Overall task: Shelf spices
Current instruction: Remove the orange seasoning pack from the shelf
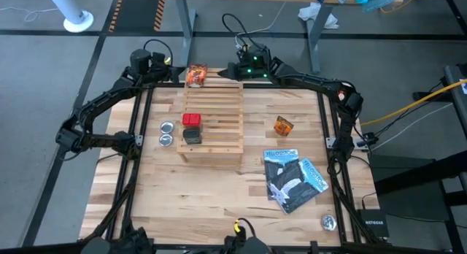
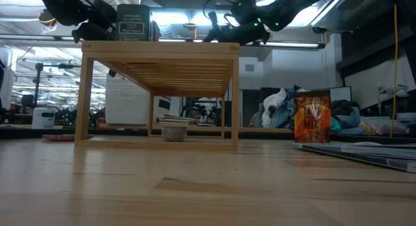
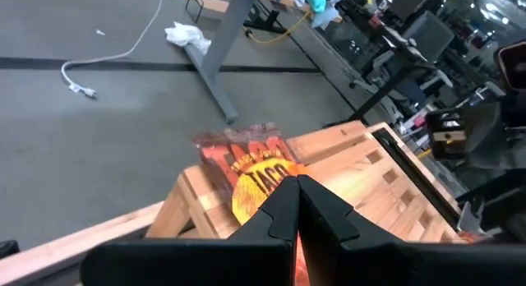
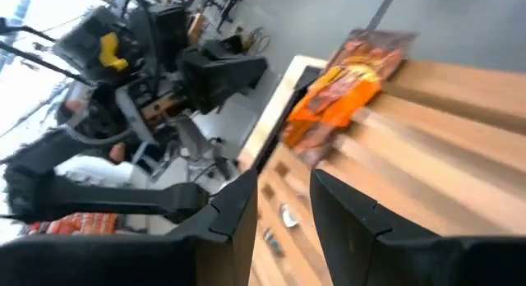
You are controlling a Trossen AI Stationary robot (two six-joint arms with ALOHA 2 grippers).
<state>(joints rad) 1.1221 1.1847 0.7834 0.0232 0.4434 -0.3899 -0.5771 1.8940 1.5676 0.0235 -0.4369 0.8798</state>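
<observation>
Hovering over the far edge of the counter (image 1: 219, 203), near twelve o'clock in the overhead view, the right gripper (image 1: 235, 70) shows its two dark fingers (image 4: 234, 212) parted with nothing between them, just beside the far right corner of the wooden shelf (image 1: 212, 126). At about eleven o'clock the left gripper (image 1: 169, 71) has its fingers (image 3: 279, 208) pressed together, holding nothing, pointed toward an orange packet (image 1: 196, 75) that lies on the far left corner of the shelf, partly over its edge; whether it touches the packet I cannot tell. On the shelf slats toward nine o'clock a red box (image 1: 191, 120) sits just behind a dark grey box (image 1: 192, 136), the two touching. A second orange packet (image 1: 283, 125) stands upright on the counter at about three o'clock, apart from the shelf. Two round silver tins (image 1: 167, 133) lie on the counter left of the shelf, and two blue-and-black booklets (image 1: 292, 177) overlap toward four o'clock.
</observation>
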